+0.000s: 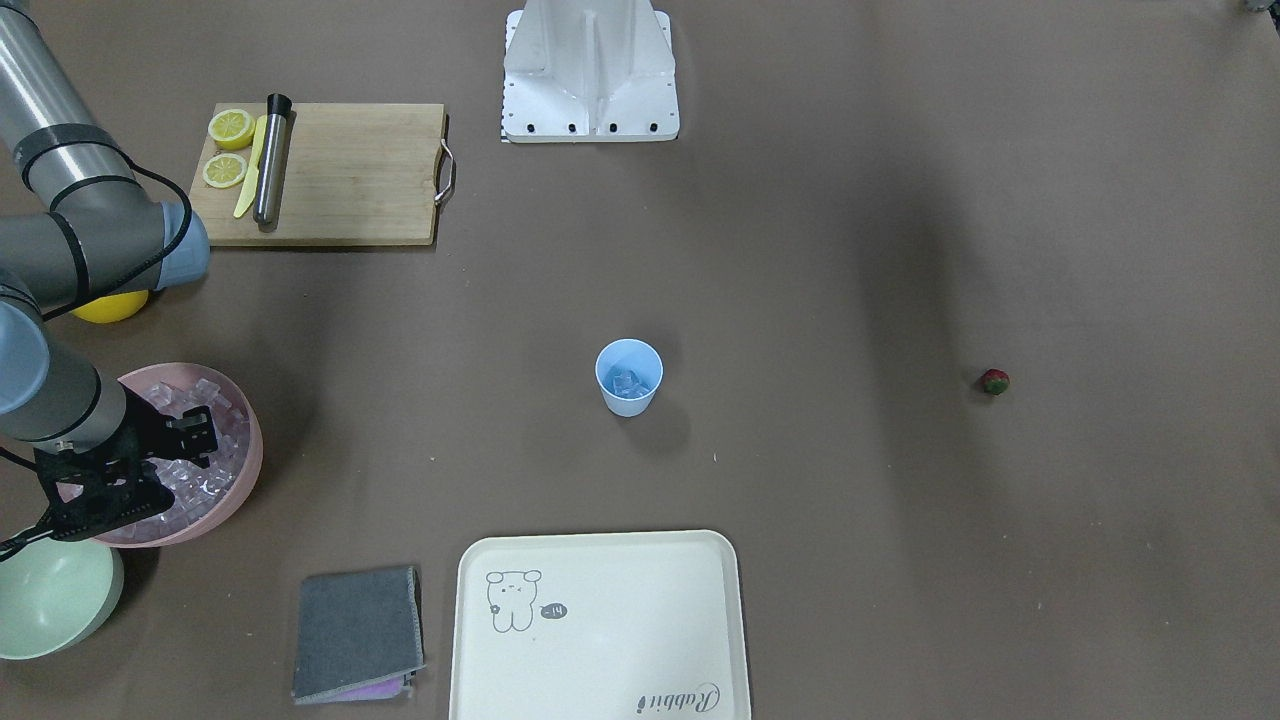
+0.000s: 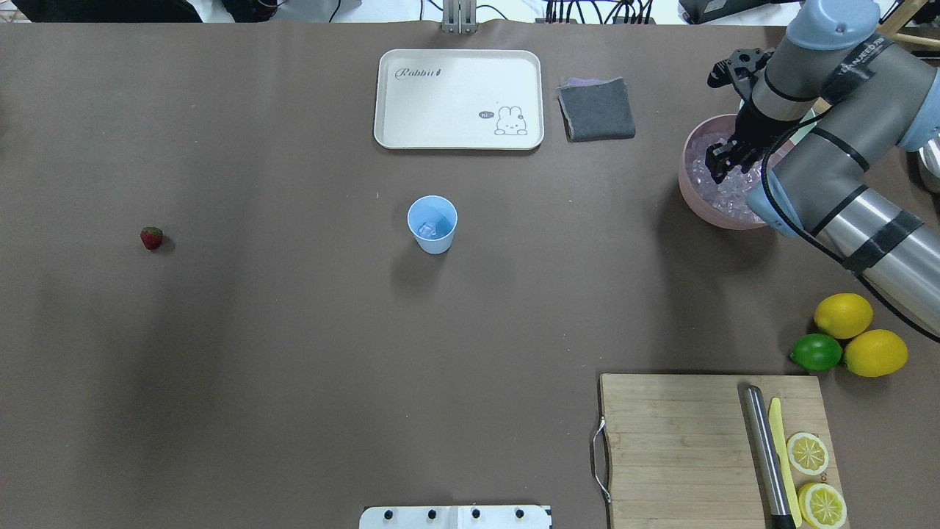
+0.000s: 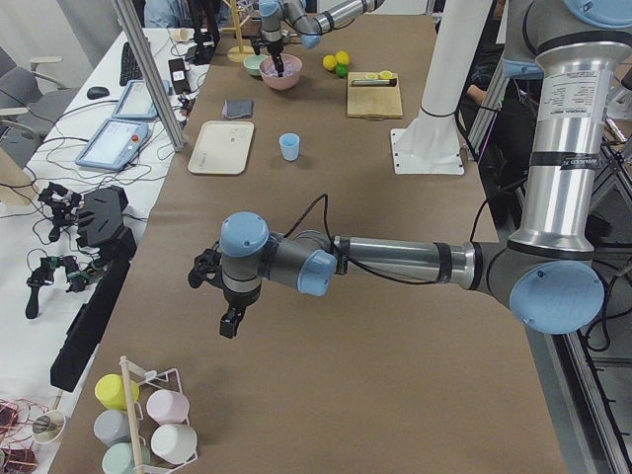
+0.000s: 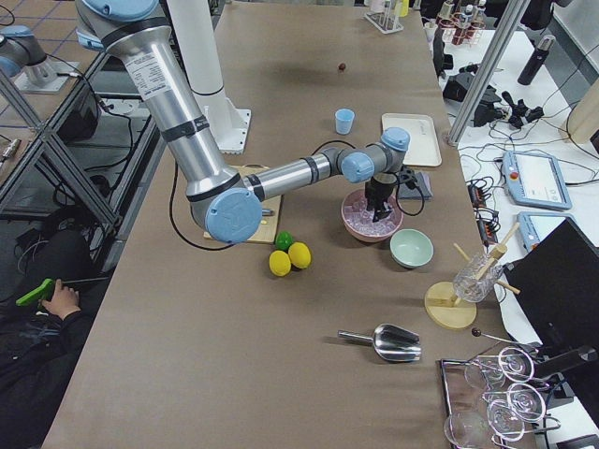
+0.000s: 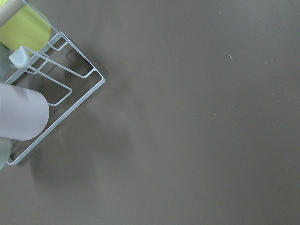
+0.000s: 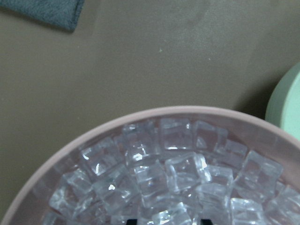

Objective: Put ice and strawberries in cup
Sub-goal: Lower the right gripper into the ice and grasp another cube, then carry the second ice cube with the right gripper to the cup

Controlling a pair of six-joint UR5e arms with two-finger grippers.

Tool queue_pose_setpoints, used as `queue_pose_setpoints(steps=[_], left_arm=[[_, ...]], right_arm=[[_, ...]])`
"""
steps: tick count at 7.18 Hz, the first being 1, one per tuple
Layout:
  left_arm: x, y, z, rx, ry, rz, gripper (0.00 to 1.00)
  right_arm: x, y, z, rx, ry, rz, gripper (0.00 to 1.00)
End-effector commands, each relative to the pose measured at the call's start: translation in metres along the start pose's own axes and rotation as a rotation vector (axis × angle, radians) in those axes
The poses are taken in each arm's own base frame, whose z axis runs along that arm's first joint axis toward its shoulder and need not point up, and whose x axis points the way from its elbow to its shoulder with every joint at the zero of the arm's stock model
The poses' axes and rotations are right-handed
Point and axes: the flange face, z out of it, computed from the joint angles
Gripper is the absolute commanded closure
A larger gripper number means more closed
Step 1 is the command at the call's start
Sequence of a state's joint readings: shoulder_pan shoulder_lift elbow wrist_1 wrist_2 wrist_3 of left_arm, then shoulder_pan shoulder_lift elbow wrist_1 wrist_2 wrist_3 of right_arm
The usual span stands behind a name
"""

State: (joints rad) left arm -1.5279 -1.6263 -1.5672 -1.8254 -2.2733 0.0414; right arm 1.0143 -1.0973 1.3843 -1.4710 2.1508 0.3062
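Observation:
The light-blue cup [image 1: 629,377] [image 2: 432,224] stands mid-table with a few ice cubes [image 2: 429,229] inside. The strawberry [image 1: 994,381] [image 2: 151,238] lies alone far to the robot's left. The pink bowl [image 2: 690,191] [image 6: 140,115] is full of ice [image 6: 178,173]. My right gripper [image 2: 723,158] [image 1: 195,440] reaches down into that ice with its jaws apart; only the fingertips [image 6: 131,220] show at the bottom edge of the right wrist view. My left gripper [image 3: 229,321] hangs over the table's left end near a cup rack [image 5: 61,93]; I cannot tell if it is open.
A pale-green bowl [image 1: 50,600] sits beside the pink bowl. A cream tray [image 2: 459,99] and a grey cloth [image 2: 596,109] lie at the far edge. A cutting board [image 2: 698,441] holds a muddler, a knife and lemon halves. Two lemons [image 2: 842,314] and a lime [image 2: 816,352] lie nearby.

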Motion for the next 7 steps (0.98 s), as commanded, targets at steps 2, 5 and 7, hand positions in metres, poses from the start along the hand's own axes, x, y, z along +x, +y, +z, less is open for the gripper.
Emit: queue_pose_setpoints(steps=[2, 5, 7], left_arm=[[0.002, -0.002, -0.002, 0.005, 0.000, 0.006, 0.02], [0.002, -0.003, -0.003, 0.007, 0.000, 0.008, 0.02], [0.002, -0.004, -0.003, 0.007, 0.000, 0.008, 0.02]], right_arm=[[0.024, -0.006, -0.032, 0.027, -0.018, 0.000, 1.00], [-0.027, 0.005, -0.111, 0.021, -0.075, 0.019, 1.00], [-0.154, 0.006, -0.163, 0.016, -0.205, 0.188, 1.00]])
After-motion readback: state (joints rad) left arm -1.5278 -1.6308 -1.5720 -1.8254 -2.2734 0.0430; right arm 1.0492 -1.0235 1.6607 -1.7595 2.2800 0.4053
